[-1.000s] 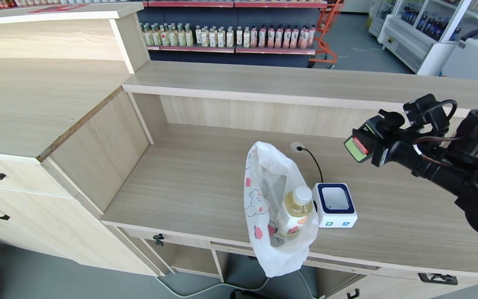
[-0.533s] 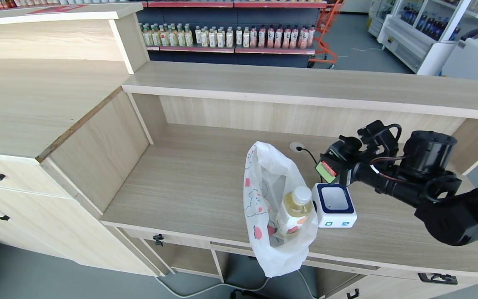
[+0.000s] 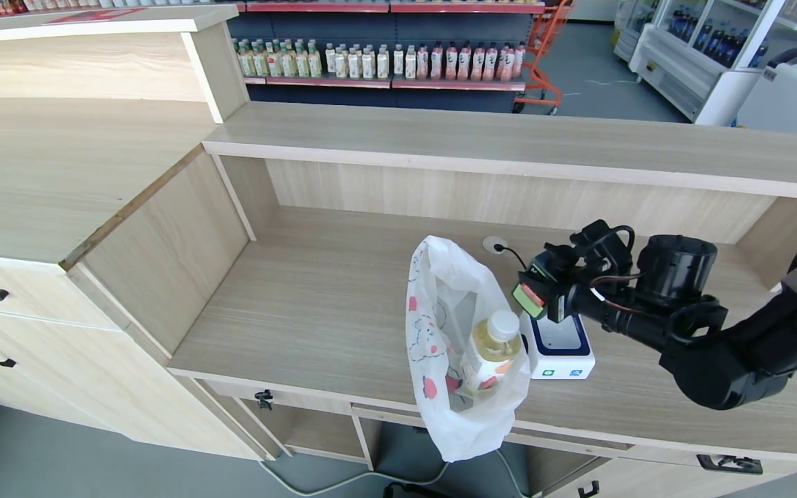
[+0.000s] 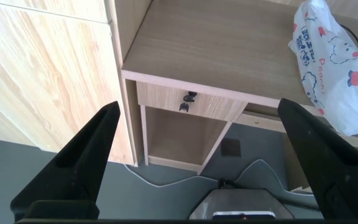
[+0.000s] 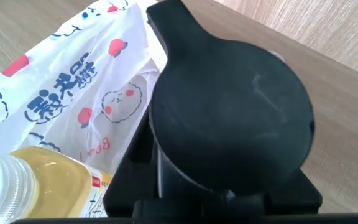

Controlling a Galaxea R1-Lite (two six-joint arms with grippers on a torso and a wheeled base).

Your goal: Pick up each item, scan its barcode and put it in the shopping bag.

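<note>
Here, scanner by shopping bag, under item in right end effector

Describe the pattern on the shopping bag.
Bag: white with red fruit and cartoon faces; right wrist view.

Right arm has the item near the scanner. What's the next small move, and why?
Probably move the item left to the shopping bag's opening and lower it in. The right gripper holds it by the scanner's far left corner, green face turned toward the bag, not the glass, so bagging looks likelier than a scan.
</note>
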